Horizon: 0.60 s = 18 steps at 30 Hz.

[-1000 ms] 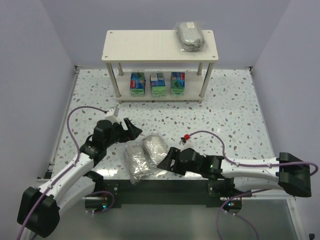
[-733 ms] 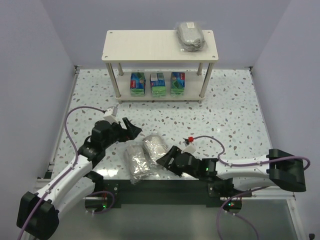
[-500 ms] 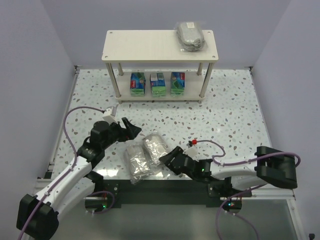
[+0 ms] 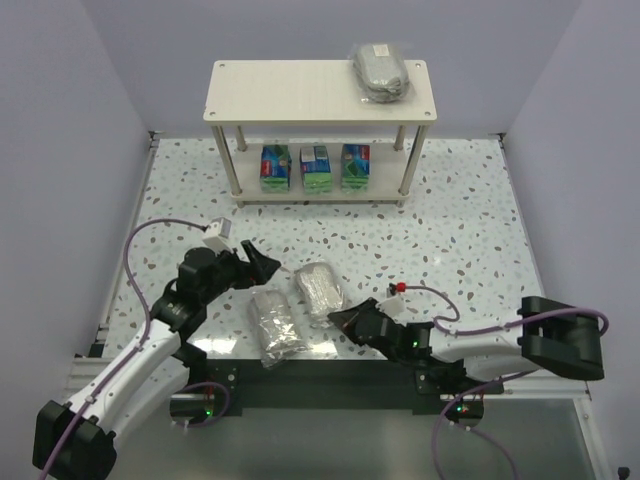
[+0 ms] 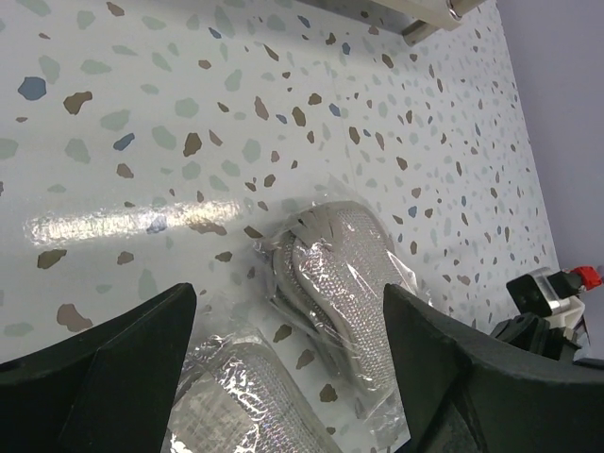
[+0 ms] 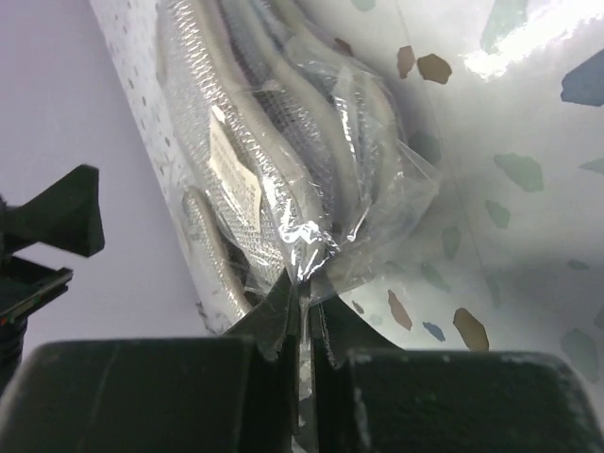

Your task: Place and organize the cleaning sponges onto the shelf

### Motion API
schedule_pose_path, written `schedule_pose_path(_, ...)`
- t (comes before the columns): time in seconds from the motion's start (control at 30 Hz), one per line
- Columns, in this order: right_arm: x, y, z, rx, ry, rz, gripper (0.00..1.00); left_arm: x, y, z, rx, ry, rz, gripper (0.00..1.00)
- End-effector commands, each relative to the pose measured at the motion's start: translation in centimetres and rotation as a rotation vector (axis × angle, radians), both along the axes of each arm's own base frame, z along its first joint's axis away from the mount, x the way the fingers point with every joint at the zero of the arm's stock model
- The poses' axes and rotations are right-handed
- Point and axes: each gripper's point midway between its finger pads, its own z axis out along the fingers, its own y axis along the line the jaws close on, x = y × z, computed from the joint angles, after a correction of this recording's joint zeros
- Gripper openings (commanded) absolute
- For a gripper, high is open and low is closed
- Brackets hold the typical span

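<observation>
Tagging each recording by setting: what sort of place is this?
Probably a robot test cell, not a home: plain lilac walls box in a speckled tabletop, with robot arms bolted to its near edge and a small shelf.

The bottom edge of the left wrist view cuts off the nearer sponge bundle (image 5: 247,401); only a foot of the shelf (image 5: 429,21) shows. The right pincer (image 6: 300,326) is a dark blur, wrap of the farther sponge bundle (image 6: 255,160) vanishing between its tips. Print on the sponge boxes (image 4: 315,167) is unreadable.
</observation>
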Motion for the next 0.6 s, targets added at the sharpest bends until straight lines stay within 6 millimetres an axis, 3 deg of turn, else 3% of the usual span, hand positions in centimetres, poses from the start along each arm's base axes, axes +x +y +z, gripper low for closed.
schedule_pose_path(0.0,0.2,-0.7,2.5,0.011,-0.085,0.024,0.0,-0.1,0.1,0.7,0.0,-0.016,0.003,0.86)
schedule_pose_path(0.07,0.0,-0.6,4.4,0.015,-0.143,0.069,0.0,-0.1,0.3,1.2,0.007,-0.025,0.009,0.86)
schedule_pose_path(0.1,0.0,-0.6,6.5,0.061,-0.168,0.076,0.0,-0.1,0.3,1.2,0.01,-0.025,0.011,0.86)
schedule_pose_path(0.17,-0.1,-0.8,8.9,0.054,-0.232,0.109,0.0,-0.1,0.6,1.6,0.016,-0.032,0.021,0.86)
schedule_pose_path(0.3,0.4,-1.6,15.4,0.082,-0.369,0.114,0.0,-0.1,1.1,1.9,0.032,-0.041,0.044,0.86)
schedule_pose_path(0.33,0.8,-1.9,18.0,0.078,-0.424,0.105,0.0,-0.2,1.3,1.9,0.037,-0.036,0.051,0.86)
schedule_pose_path(0.37,0.9,-2.1,19.4,0.079,-0.452,0.103,0.0,-0.1,1.5,2.0,0.041,-0.038,0.062,0.87)
schedule_pose_path(0.4,1.1,-2.1,22.4,0.113,-0.494,0.088,0.0,-0.2,1.7,2.2,0.041,-0.039,0.067,0.87)
schedule_pose_path(0.5,2.3,-2.8,26.4,0.048,-0.607,0.052,0.0,-0.2,2.0,2.7,0.037,-0.05,0.086,0.87)
schedule_pose_path(0.53,2.9,-3.1,29.4,0.043,-0.661,0.026,0.0,-0.3,2.1,2.9,0.034,-0.057,0.09,0.87)
schedule_pose_path(0.57,3.4,-2.7,30.2,0.019,-0.682,0.019,0.0,-0.3,2.1,3.2,0.029,-0.063,0.094,0.87)
